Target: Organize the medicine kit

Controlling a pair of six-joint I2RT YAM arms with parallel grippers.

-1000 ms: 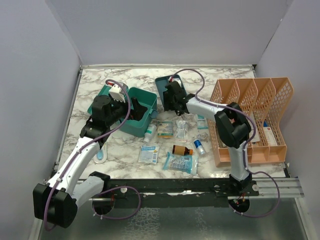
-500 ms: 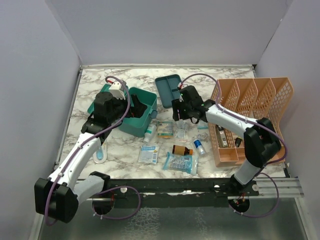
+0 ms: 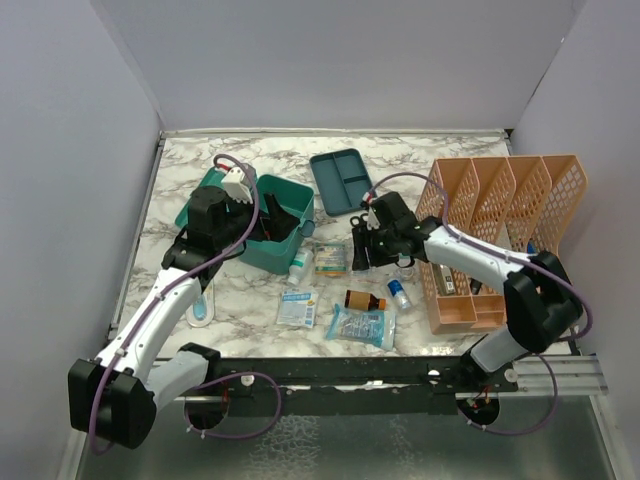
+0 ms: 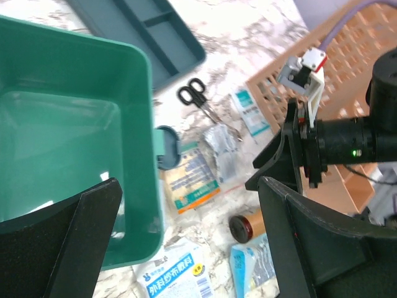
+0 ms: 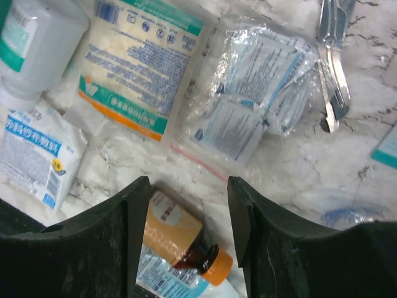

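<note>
The medicine kit (image 3: 272, 243), a teal box, stands open on the marble bench (image 3: 420, 155) in the left middle of the overhead view. Its matching divided tray (image 3: 339, 180) lies apart from it, just to the upper right, flat on the bench. The left hand (image 4: 186, 186) hangs over the kit's open top with its fingers spread wide and nothing between them. In its own camera the box fills the left of the frame and the tray shows at the top. To the right of the kit a scatter of supplies lies at the centre of the bench. A white bottle (image 3: 300, 266) lies just beside the box's near right corner, and a flat packet of gauze (image 3: 330, 260) lies next to it. Below them are a small blue-printed packet (image 3: 297, 308), a brown bottle (image 3: 364, 300) with an orange cap, a clear blue bag (image 3: 362, 325) and a tiny blue-capped vial (image 3: 399, 293). The right hand (image 5: 189, 186) hovers low over this scatter, its fingers apart and clamped on nothing. In its wrist camera the brown bottle lies at the bottom of the frame between them. A clear bag of sachets (image 5: 260, 87) lies above them, and scissors (image 5: 332, 62) lie in the upper right. An orange mesh rack (image 3: 500, 200) stands at the right of the overhead view, well apart from the kit.
</note>
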